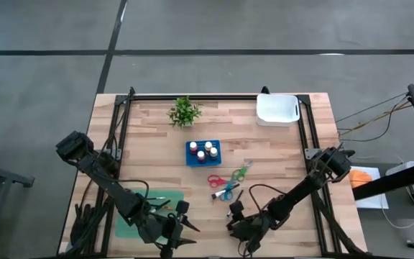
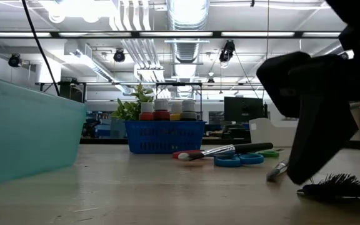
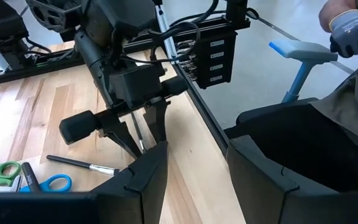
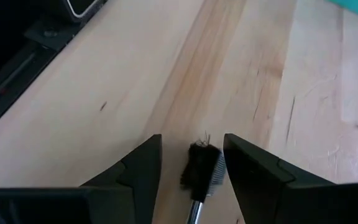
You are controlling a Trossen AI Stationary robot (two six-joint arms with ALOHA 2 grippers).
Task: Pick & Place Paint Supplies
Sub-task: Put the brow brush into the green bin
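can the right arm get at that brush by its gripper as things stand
Probably yes. The right gripper is open with the brush bristles lying between its fingers on bare table, nothing else in the way. The left gripper waits near the teal bin.

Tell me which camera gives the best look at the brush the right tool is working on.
The right wrist view: the brush, black bristles and metal collar, lies between the open fingers of the right tool. The low view shows only bristles beside the dark arm; the left wrist view a thin handle under that tool; the high view hardly shows it.
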